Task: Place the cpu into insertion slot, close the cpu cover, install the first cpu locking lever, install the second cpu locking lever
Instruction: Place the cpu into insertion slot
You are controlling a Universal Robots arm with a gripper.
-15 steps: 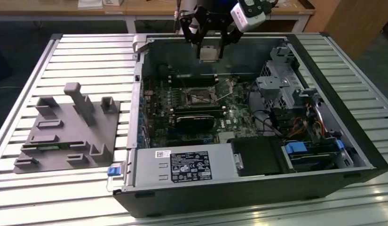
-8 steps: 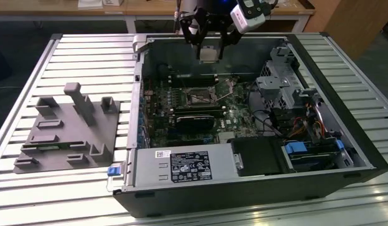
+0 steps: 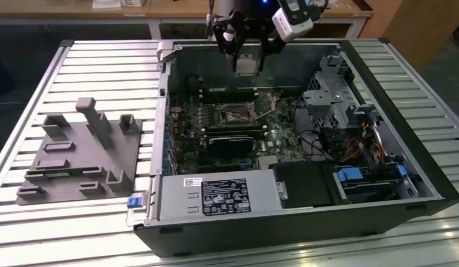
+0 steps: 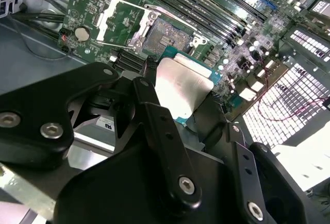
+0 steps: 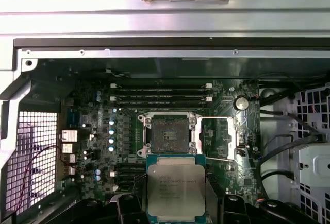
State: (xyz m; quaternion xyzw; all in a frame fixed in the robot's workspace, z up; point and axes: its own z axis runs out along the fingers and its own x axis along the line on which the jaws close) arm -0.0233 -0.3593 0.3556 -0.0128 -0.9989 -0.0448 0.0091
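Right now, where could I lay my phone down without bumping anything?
The slatted metal table is bare behind the grey plastic fixture and beside the open black computer case at the exterior view's right. Inside the case is crowded, and the fingers hold the silver-grey square cpu above it.

An open computer case [image 3: 431, 173] lies on a slatted table [image 3: 103, 61], its green circuit board [image 3: 188, 133] straight under the fingers [image 4: 157, 121] — memory slots [image 5: 160, 92] and a coin battery [image 5: 241, 102] near them. A labelled power box [image 3: 214, 196] sits farther off; a grey moulded block [image 3: 80, 161] lies well apart from them, outside the case.
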